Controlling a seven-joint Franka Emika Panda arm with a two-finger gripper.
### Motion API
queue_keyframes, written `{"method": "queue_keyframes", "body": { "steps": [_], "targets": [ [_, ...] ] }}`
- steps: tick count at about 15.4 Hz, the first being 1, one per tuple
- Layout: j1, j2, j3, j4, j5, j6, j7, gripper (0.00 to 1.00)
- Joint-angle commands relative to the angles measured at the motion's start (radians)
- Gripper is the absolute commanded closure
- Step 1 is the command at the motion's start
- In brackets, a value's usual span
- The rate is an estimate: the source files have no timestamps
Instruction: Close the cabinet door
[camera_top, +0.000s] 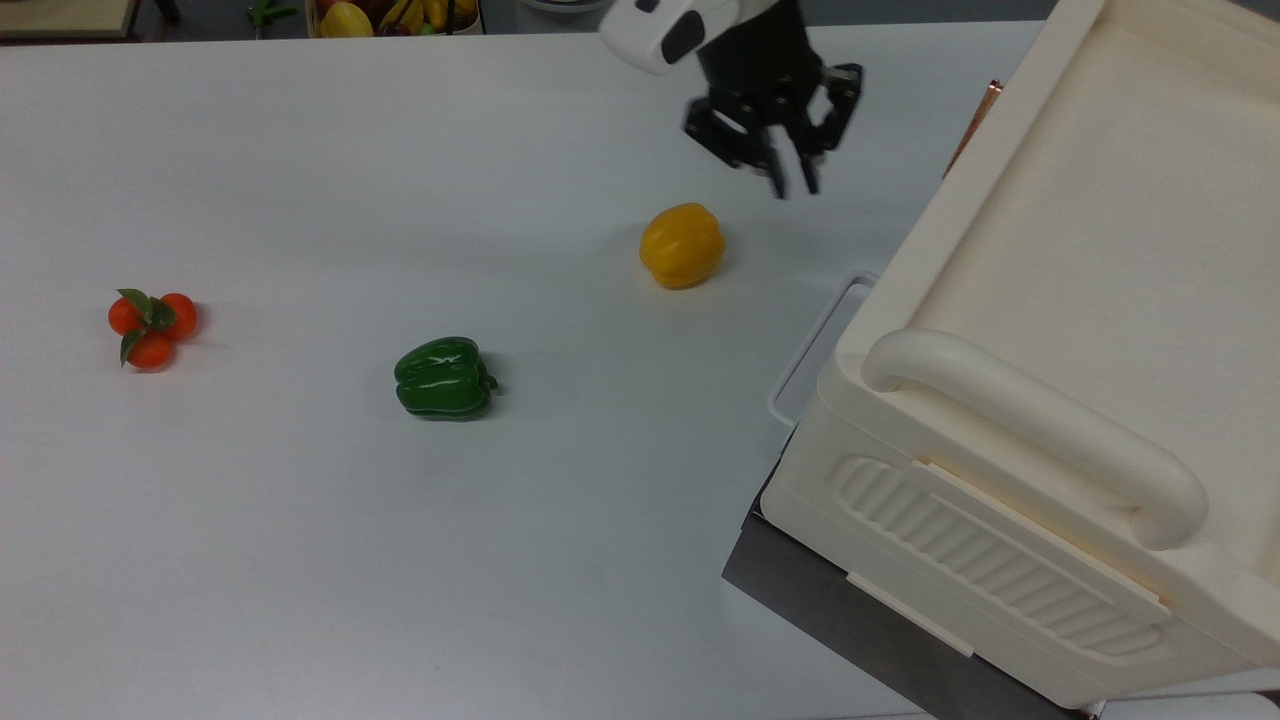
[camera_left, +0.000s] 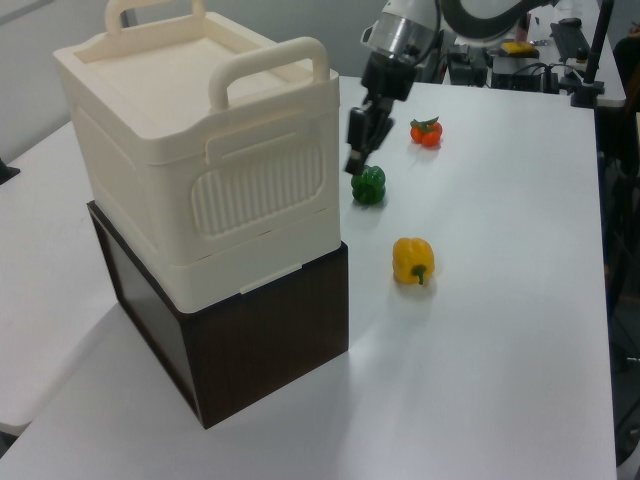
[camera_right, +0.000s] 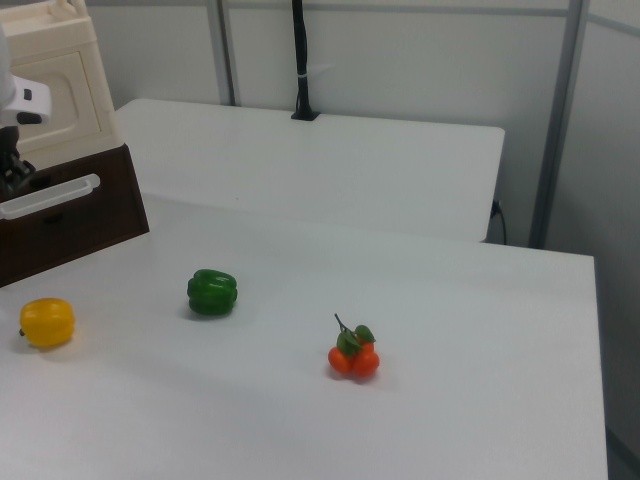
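Cabinet door (camera_right: 62, 85): cream recessed panel, flush with the cabinet; gripper (camera_top: 790, 185) jaws slightly apart.

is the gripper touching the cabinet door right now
Apart. In the top view the gripper hangs over the table, with bare white tabletop between it and the cabinet door's copper-coloured handle at the top view's right.

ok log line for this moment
task: close door | gripper: open, over table, above yellow pepper, apart from cabinet | door: looks shut | holding: nothing
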Motion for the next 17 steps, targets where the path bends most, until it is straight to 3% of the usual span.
{"method": "queue_keyframes", "body": {
  "steps": [1,7,12,14,17],
  "targets": [
    [0.007,-0.074,-0.045,-0.039,-0.168,-0.189,0.01,0.0],
    [0.007,-0.126,-0.141,-0.01,-0.282,-0.413,0.005,0.0],
    [0.004,-0.157,-0.227,0.007,-0.284,-0.45,0.002,0.0],
    [0.002,-0.177,-0.264,0.056,-0.282,-0.496,-0.001,0.0],
    [0.002,-0.18,-0.278,0.136,-0.272,-0.536,-0.011,0.0]
  ]
}}
